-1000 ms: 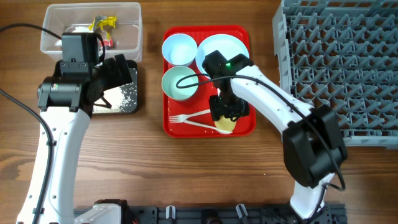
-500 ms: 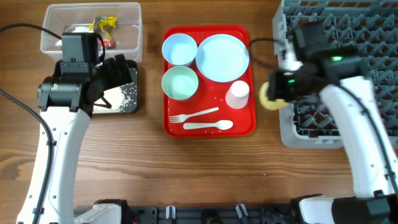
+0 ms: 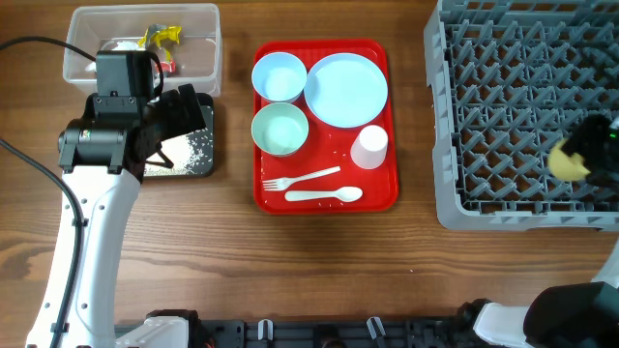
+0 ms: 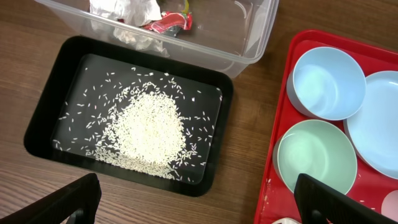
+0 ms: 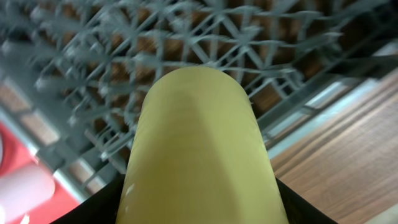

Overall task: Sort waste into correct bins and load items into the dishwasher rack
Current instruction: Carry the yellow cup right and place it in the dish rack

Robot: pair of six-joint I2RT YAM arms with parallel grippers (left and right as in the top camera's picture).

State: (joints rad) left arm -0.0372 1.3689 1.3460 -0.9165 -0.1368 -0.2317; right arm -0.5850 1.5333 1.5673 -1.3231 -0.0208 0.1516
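One yellow cup (image 3: 568, 161) gripped by right tool (image 3: 584, 150), carried across dishwasher rack (image 3: 503, 97), left tool (image 4: 198, 202) unmoved, spread empty.

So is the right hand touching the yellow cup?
Touching. Right wrist view: the yellow cup sits wedged between dark fingers of the right hand.

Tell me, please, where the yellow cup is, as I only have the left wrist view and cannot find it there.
Observer: The right hand holds the yellow cup over the right side of the dishwasher rack.
Operator: Thank you. What else lies on the red tray besides the bowls and plate?
Observer: A whitish cup stands at the tray's right edge; a white fork and spoon lie along its near edge.
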